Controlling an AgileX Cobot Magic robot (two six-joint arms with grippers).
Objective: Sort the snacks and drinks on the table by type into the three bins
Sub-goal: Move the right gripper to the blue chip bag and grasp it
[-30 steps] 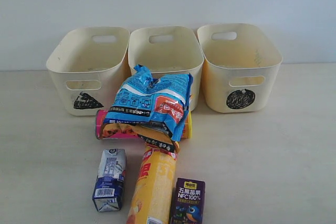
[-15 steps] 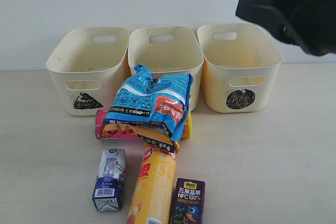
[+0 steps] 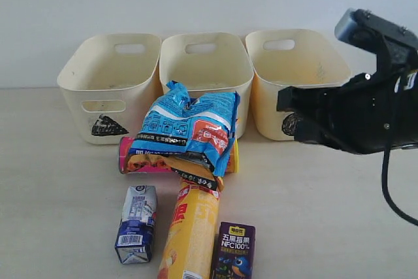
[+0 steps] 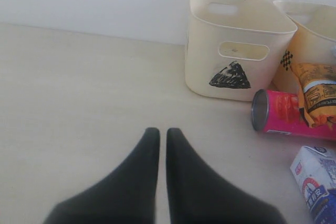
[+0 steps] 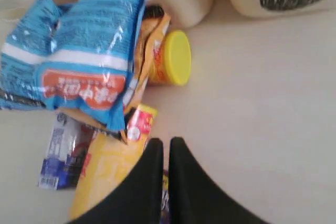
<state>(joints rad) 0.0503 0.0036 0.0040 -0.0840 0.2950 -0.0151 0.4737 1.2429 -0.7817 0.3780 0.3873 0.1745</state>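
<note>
The crinkly blue bag [image 3: 189,125] lies on the orange bag [image 3: 171,161] and the pink chip tube [image 3: 140,161], whose yellow-green lid [image 5: 176,59] points toward the right. In front lie the yellow-orange tube [image 3: 189,233], the white and blue carton [image 3: 137,223] and the purple carton [image 3: 234,251]. The triangle bin [image 3: 111,86], middle bin [image 3: 206,63] and circle bin [image 3: 297,83] stand in a row behind. My right gripper [image 5: 166,142] is shut and holds nothing, hovering in front of the circle bin, to the right of the snacks. My left gripper [image 4: 163,132] is shut over bare table, away from the triangle bin [image 4: 231,51].
My right arm [image 3: 353,119] hangs in front of the circle bin and covers part of its mark. The middle bin [image 4: 304,30] bears a square mark. A pale wall runs behind the bins. The left arm is outside the exterior view.
My right arm entered from the upper right and dropped in front of the circle bin. The snacks, cartons and bins have not moved.
</note>
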